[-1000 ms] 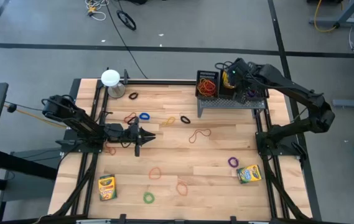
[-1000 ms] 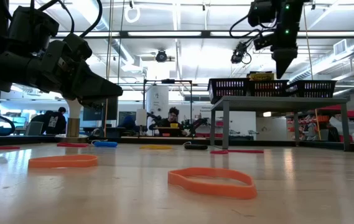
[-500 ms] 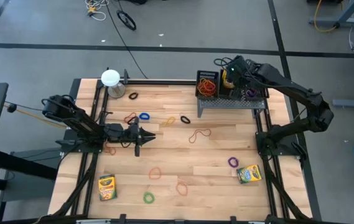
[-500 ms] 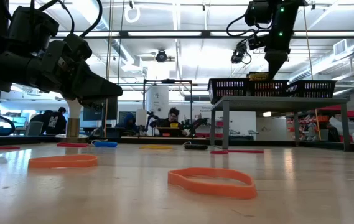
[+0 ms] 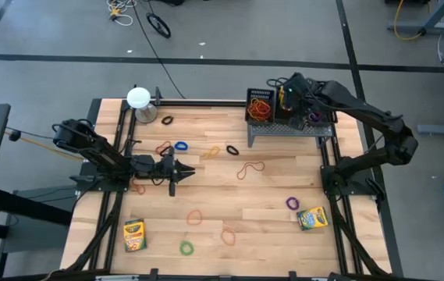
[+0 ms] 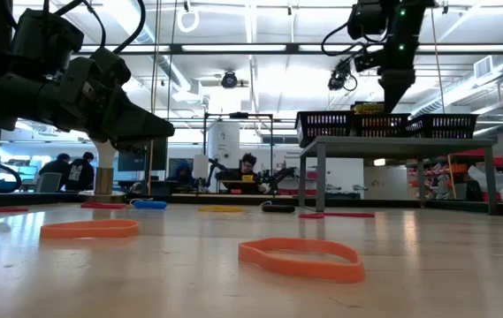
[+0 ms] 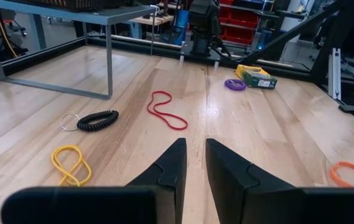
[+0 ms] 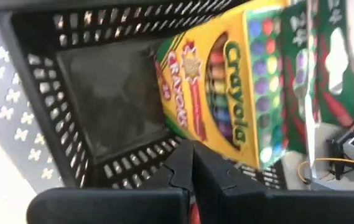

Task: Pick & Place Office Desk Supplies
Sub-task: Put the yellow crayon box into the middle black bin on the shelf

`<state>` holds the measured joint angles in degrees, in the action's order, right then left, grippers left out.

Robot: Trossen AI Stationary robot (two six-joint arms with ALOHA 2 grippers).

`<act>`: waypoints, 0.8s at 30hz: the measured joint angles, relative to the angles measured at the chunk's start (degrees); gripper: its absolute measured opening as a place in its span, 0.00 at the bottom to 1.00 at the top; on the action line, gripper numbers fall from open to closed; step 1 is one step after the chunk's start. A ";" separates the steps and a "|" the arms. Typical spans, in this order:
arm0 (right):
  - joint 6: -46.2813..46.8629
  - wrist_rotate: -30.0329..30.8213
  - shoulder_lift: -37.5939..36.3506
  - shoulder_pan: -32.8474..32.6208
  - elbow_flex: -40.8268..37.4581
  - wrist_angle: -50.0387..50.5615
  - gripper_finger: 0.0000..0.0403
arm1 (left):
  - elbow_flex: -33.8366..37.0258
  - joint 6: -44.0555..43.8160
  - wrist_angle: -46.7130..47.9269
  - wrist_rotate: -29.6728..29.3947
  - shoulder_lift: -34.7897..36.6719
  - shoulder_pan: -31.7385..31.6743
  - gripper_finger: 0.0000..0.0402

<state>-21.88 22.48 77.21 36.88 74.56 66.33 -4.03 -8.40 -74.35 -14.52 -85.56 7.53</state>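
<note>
Crayon box [image 8: 226,93] in rack [image 8: 102,93], top cropped.

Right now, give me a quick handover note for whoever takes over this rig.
Right gripper: jaws shut on a red rubber band, above the rack bin holding a crayon box.
Left gripper: low over the table, jaws slightly apart, holding nothing.
Done: red and orange bands in the neighbouring bin.
Left: two crayon boxes and many loose rubber bands on the table.
</note>
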 joint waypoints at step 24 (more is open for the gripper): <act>-2.09 1.62 7.13 -0.07 0.00 -7.00 0.03 | 0.00 0.00 0.00 0.02 0.00 -0.02 0.16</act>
<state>-23.97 24.10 84.33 36.82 74.56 59.33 -4.03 -8.40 -74.35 -14.50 -85.56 7.51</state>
